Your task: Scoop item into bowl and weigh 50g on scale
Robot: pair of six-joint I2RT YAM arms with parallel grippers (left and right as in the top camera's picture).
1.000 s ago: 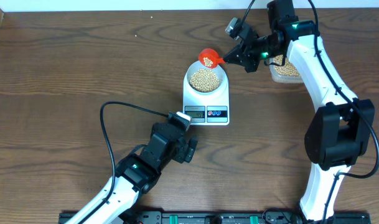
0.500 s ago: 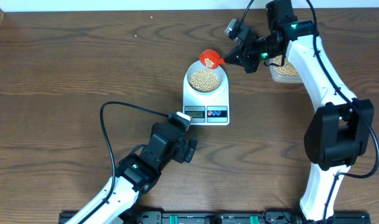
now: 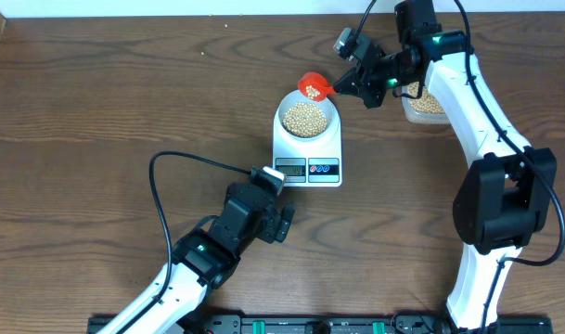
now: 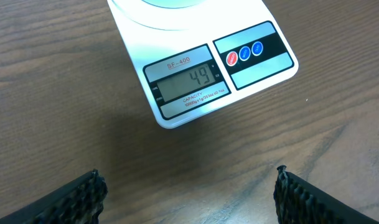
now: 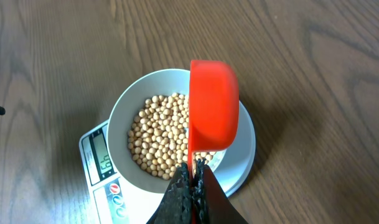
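The right pincer [image 5: 190, 180] clamps a red scoop [image 5: 213, 106] tilted over the bowl [image 5: 117, 118] of beans [image 5: 158, 137] — bowl on the scale [image 4: 183, 84], reading 49. The left pincer [image 4: 188, 190] gapes wide above the surface [image 4: 52, 93].

The tabletop [image 3: 106, 83] is dark brown wood with a strong grain. A white scale [image 3: 307, 169] stands on it near the middle, its display and buttons toward the near edge. Apart to its right, near the far edge, sits a clear tub [image 3: 407, 110] of tan beans [image 3: 429, 104], partly hidden by the right arm.
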